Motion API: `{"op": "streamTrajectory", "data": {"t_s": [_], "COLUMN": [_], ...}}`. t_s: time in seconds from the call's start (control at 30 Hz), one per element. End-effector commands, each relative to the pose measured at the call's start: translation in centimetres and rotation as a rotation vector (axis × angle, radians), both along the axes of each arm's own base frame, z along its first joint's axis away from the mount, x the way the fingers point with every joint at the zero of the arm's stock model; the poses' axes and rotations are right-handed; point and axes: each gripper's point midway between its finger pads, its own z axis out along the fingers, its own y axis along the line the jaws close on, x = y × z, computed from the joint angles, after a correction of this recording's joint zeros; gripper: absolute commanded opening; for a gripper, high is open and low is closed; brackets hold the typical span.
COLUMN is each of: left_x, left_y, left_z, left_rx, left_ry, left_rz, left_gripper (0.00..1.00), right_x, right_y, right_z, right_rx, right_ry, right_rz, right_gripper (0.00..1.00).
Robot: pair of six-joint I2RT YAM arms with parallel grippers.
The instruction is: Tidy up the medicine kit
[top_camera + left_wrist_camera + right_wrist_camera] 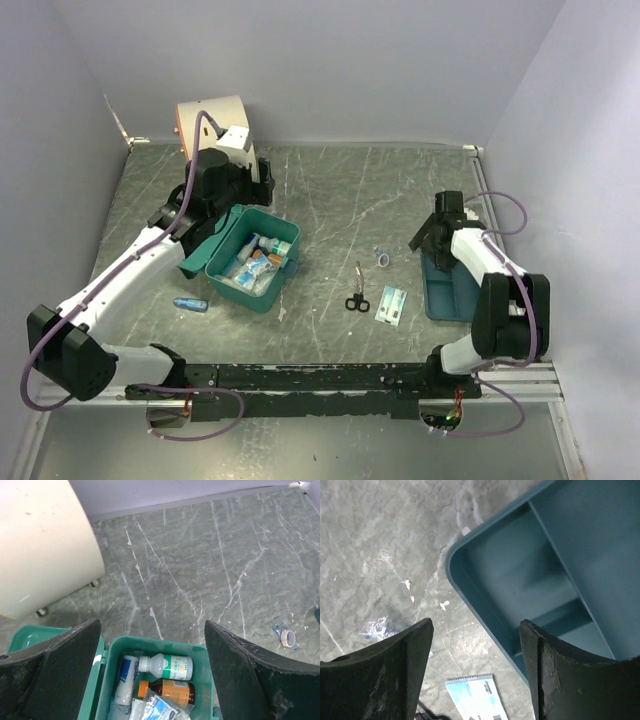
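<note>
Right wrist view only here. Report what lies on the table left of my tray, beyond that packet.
Observer: Black-handled scissors lie just left of the packet, blades pointing toward the far wall.
Operator: Now give me the medicine kit's state.
Observer: The medicine kit sits on the left side of the table, lid open, with bottles inside.
Operator: Report the left gripper.
Observer: The left gripper hangs open above the kit, holding nothing.
</note>
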Motion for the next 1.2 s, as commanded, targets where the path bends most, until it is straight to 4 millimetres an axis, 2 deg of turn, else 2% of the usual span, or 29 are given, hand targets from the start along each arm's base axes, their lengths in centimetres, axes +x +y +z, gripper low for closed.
{"op": "streamTrajectory", "data": {"t_s": [0.0, 0.13, 0.37, 0.47, 0.67, 0.77, 0.87, 1.0, 1.17], "left_x": [0.7, 1.4, 2.7, 3.3, 3.9, 4.1, 4.6, 4.7, 4.5], "left_y": [-2.1, -2.4, -1.8, -1.5, -1.1, -0.9, -0.6, -1.1, -1.4], "left_z": [1.4, 1.8, 2.5, 3.1, 4.2, 4.7, 5.5, 6.1, 6.6], "left_rx": [-0.070, -0.066, -0.062, -0.085, -0.121, -0.135, -0.160, -0.189, -0.200], "left_ry": [-0.032, -0.046, -0.072, -0.084, -0.136, -0.155, -0.176, -0.189, -0.223], "left_rz": [-0.072, -0.069, -0.022, 0.014, 0.042, 0.053, 0.075, 0.045, 0.018], "left_gripper": [0.94, 1.00, 1.00, 0.99, 1.00, 1.00, 1.00, 1.00, 0.95], "right_x": [2.7, 4.8, 9.8, 11.6, 15.7, 17.1, 16.9, 14.8, 10.9], "right_y": [0.9, 1.8, 2.8, 4.1, 7.5, 8.3, 7.2, 6.0, 8.0], "right_z": [-0.6, -1.4, -1.0, -1.4, -0.7, -0.1, 0.3, 1.6, 3.6], "right_rx": [0.032, 0.061, 0.076, 0.128, 0.167, 0.141, 0.078, 0.031, 0.058], "right_ry": [-0.023, -0.027, -0.079, -0.097, -0.173, -0.178, -0.151, -0.125, -0.111], "right_rz": [0.122, 0.205, 0.318, 0.357, 0.443, 0.455, 0.397, 0.340, 0.389], "right_gripper": [0.69, 0.67, 0.63, 0.61, 0.60, 0.59, 0.58, 0.58, 0.58]}}
